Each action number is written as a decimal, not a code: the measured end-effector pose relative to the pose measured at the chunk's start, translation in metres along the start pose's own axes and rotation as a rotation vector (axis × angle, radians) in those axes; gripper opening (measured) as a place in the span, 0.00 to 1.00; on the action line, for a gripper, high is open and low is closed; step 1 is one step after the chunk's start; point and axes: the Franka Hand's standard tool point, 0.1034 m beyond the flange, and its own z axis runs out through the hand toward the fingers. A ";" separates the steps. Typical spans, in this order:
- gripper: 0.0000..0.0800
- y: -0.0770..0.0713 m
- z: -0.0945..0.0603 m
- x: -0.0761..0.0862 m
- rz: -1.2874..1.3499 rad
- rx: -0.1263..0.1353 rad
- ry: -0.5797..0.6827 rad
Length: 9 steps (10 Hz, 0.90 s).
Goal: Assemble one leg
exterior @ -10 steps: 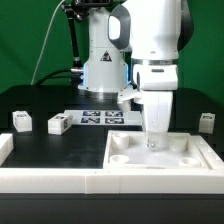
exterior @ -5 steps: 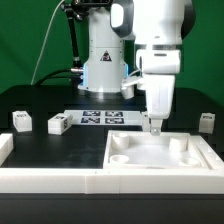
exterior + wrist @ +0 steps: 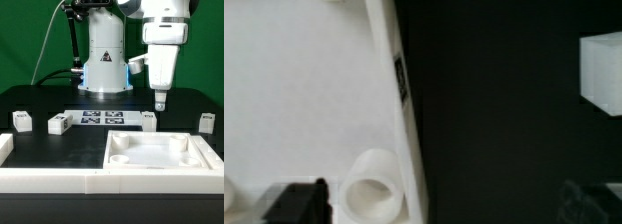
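1. Hanging in the air over the black table point(image 3: 35, 105), the robot's white two-finger gripper point(image 3: 158, 103) is seen well above every part, and nothing is touched by it.
2. Its jaws are judged to be spread. In the wrist view one dark finger point(image 3: 295, 202) is shown at one side and a fainter one at the other. Only bare table and white panel are seen between them, so nothing is pinched.
3. The leg point(image 3: 148, 120), a small white stubby rectangular post with a black-and-white tag on its top face, is found resting on the table below the gripper, slightly toward the exterior view's left of it.
4. This leg is placed just beside the exterior view's right end of the marker board point(image 3: 100, 118), a thin flat white strip of tags. It is also just behind the far edge of the large white square panel point(image 3: 160, 160) with round corner sockets. Whether anything is touched cannot be told.
5. Three more posts of the same kind are spread over the table: one post point(image 3: 20, 120) and a second point(image 3: 58, 124) toward the exterior view's left of the marker board, and a third point(image 3: 206, 122) near the exterior view's right edge.
6. A low white rail point(image 3: 50, 180) is set along the table's near side.
7. In the wrist view the panel's edge and one round socket point(image 3: 375, 190) are shown. A white block point(image 3: 601, 75) is cut off by the frame on the black surface, and which post it is cannot be told.
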 end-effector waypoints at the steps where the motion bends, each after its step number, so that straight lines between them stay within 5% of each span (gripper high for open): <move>1: 0.81 0.000 0.000 0.000 0.039 0.000 0.001; 5: 0.81 -0.012 0.004 -0.001 0.570 0.017 0.027; 9: 0.81 -0.042 0.008 0.032 1.049 0.052 0.043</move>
